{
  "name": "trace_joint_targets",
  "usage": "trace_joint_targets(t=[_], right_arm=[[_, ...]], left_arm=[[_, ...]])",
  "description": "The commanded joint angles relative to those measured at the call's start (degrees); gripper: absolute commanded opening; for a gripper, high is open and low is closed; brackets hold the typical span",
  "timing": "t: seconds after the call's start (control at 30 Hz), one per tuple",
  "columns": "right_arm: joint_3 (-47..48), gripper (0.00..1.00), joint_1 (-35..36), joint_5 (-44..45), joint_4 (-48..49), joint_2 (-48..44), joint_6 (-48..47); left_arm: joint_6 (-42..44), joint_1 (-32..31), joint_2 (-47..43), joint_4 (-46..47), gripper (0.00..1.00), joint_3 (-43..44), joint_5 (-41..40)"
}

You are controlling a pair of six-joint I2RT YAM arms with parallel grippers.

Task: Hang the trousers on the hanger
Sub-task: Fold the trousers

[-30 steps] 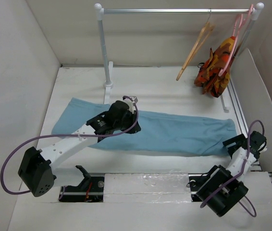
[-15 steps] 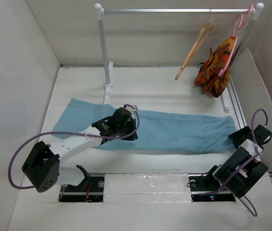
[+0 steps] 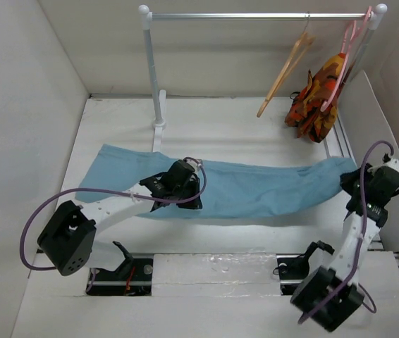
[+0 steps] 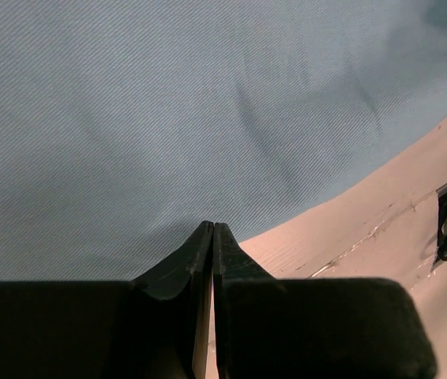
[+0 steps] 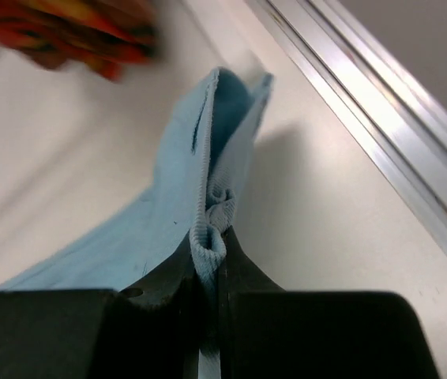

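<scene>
The trousers (image 3: 256, 191) lie stretched across the counter (image 3: 242, 134), with their long axis running left to right, from near the left wall almost to the right-hand edge. They are pale blue and soft. Most of the cloth is flat, with a few shallow creases, and close up the weave shows fine diagonal ribs.

The left end rests flat. The right end is drawn up into a peak where the right gripper (image 5: 212, 246) is clamped on a bunched fold of the hem. Beyond the fold that end gapes open like a tube mouth.

The left gripper (image 4: 212, 230) is down at the near long edge, about a third of the way along, with its fingers pressed tight together. I cannot tell whether any cloth is caught between them.

The hanger (image 3: 284, 70), slim tan wood, hangs tilted from the rail (image 3: 256, 15) at the back right, well apart from the trousers. Just beside it hangs a pink hanger (image 3: 347, 42) carrying an orange patterned garment (image 3: 316, 98).
</scene>
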Motion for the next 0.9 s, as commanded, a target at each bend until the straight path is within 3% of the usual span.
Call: trace_joint_targets(t=[0.0,0.13,0.33,0.53,0.73,0.83,0.87], right_arm=[[7.58,0.0,4.75,-1.58,-2.41,-10.39,0.35],[15.57,0.0,6.07,-3.25,-6.89,-13.23,-1.48],[34.64,0.0,6.07,-5.8,-17.35,-6.12,-12.55],[51.5,0.0,12.91,3.42,-26.49,-1.19,-22.05],[55.32,0.0,19.95,-1.31,-28.0,2.07,-25.49],[53.74,0.0,26.01,-4.3,-26.51,1.89,-24.61],[51.82,0.0,32.03,-5.61,-24.06,2.33,-22.34]], left_arm=[[-0.44,-0.86,1.75,2.16,0.0,0.3,2.07],[-0.7,-5.42,5.52,2.17,0.0,2.68,-0.65],[-3.16,-14.04,12.03,4.1,0.0,8.3,-2.84],[-6.58,-19.66,22.92,7.0,0.0,16.82,-1.9],[-9.31,-26.6,36.63,4.55,0.0,32.54,-2.15],[-11.59,-27.23,38.49,4.18,0.0,32.74,-1.54],[-12.56,-27.23,34.66,3.58,0.0,30.22,-4.76]])
